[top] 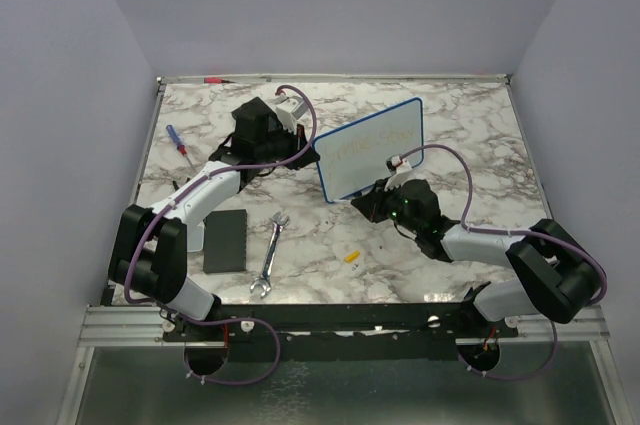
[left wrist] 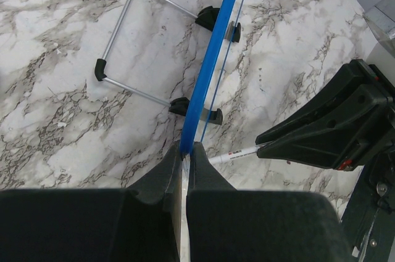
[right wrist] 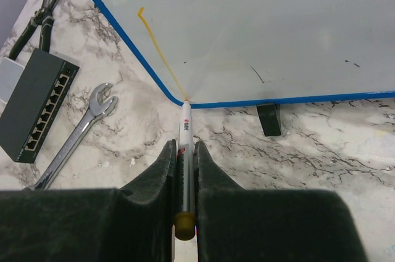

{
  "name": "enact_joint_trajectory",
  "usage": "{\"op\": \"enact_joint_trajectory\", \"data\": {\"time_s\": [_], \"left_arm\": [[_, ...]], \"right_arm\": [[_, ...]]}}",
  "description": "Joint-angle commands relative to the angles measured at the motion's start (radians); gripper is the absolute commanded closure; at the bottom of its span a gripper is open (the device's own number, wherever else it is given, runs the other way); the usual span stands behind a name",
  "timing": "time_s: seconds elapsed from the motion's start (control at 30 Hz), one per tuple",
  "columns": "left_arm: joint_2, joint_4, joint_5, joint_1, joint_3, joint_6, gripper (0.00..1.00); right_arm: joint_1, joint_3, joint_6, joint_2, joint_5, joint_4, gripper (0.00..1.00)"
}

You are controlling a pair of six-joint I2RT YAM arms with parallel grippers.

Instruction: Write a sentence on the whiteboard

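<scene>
The whiteboard [top: 370, 150] stands upright on the marble table, white with a thin blue frame and black feet. Faint yellow handwriting, the sentence [top: 378, 142], runs across its face. My left gripper [left wrist: 185, 150] is shut on the board's blue side edge [left wrist: 213, 58]. My right gripper [right wrist: 184, 148] is shut on a white marker [right wrist: 185, 123] with a yellow end cap. The marker's tip touches the board's face [right wrist: 259, 28] at its lower left corner, where a long yellow stroke [right wrist: 157, 49] ends. In the top view the right gripper [top: 395, 173] sits in front of the board's lower edge.
A wrench [top: 270, 255], a black network switch [top: 224, 240] and a small yellow cap [top: 352, 256] lie in front of the board. A blue-and-red screwdriver [top: 177, 140] lies at the left. Pliers [right wrist: 37, 18] lie beyond the switch. The board's wire stand [left wrist: 123, 28] spreads behind it.
</scene>
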State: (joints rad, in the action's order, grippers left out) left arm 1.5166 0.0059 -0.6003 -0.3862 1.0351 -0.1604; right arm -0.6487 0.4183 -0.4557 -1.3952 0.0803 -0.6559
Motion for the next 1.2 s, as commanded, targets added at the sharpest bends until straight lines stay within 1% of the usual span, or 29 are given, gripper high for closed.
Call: {"op": "enact_joint_trajectory", "data": {"time_s": [0.0,0.57,0.8,1.17], "left_arm": [[0.006,-0.052,0.001,-0.013,0.01,0.002,1.0],[0.004,-0.052,0.0,-0.013,0.01,0.002,1.0],[0.004,-0.052,0.001,-0.013,0.01,0.001,1.0],[0.001,-0.052,0.001,-0.013,0.008,0.002,1.0]], "right_arm": [[-0.001,0.009,0.007,0.002,-0.074,-0.024,0.99],[-0.002,0.016,-0.002,0.106,-0.14,-0.035,0.99],[-0.002,-0.001,-0.003,0.098,-0.19,-0.004,0.99],[-0.002,-0.039,-0.027,0.032,-0.183,-0.011,0.99]]}}
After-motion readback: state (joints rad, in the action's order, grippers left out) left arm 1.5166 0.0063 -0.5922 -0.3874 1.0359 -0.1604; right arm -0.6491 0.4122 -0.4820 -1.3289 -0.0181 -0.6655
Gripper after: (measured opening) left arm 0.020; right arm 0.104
